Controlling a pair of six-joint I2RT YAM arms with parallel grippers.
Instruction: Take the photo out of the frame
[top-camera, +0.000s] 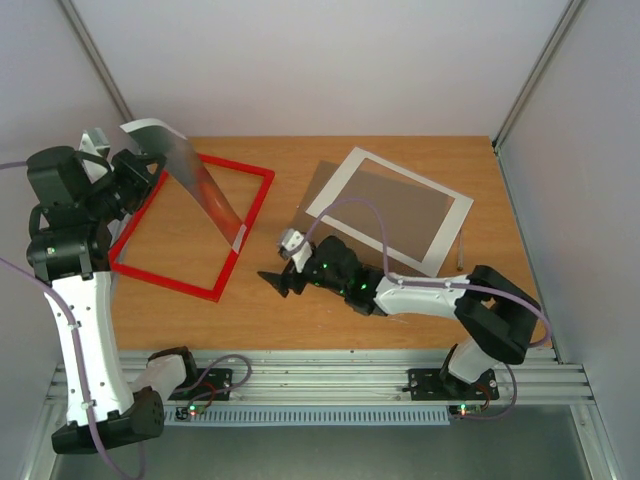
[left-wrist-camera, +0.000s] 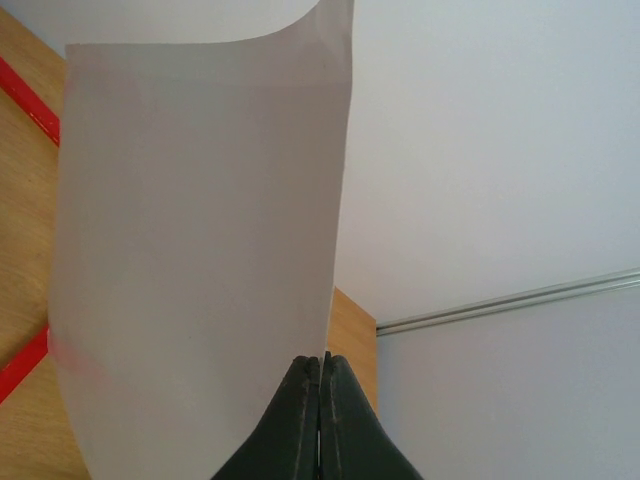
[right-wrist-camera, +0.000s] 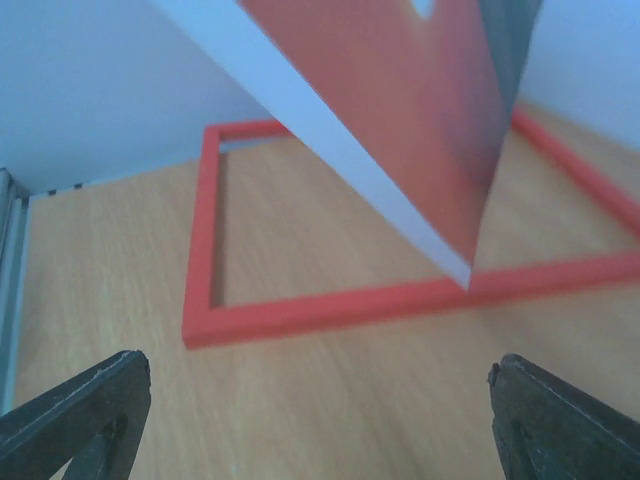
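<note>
My left gripper (top-camera: 150, 168) is shut on the edge of the photo (top-camera: 200, 185) and holds it raised and tilted over the frame (top-camera: 165, 280). The left wrist view shows the photo's pale back (left-wrist-camera: 190, 250), with the black fingertips (left-wrist-camera: 305, 375) pinched on its edge. The right wrist view shows its red sunset face (right-wrist-camera: 420, 110), and its lower corner comes down at the frame's rail (right-wrist-camera: 330, 305). The thin red frame lies flat on the table with bare wood inside it. My right gripper (top-camera: 283, 276) (right-wrist-camera: 320, 400) stands open, low over the table just right of the frame, holding nothing.
A white mat border with a dark pane (top-camera: 390, 205) lies flat at the back right of the wooden table (top-camera: 300, 320). White walls enclose the table at the back and sides. An aluminium rail (top-camera: 330, 375) runs along the near edge.
</note>
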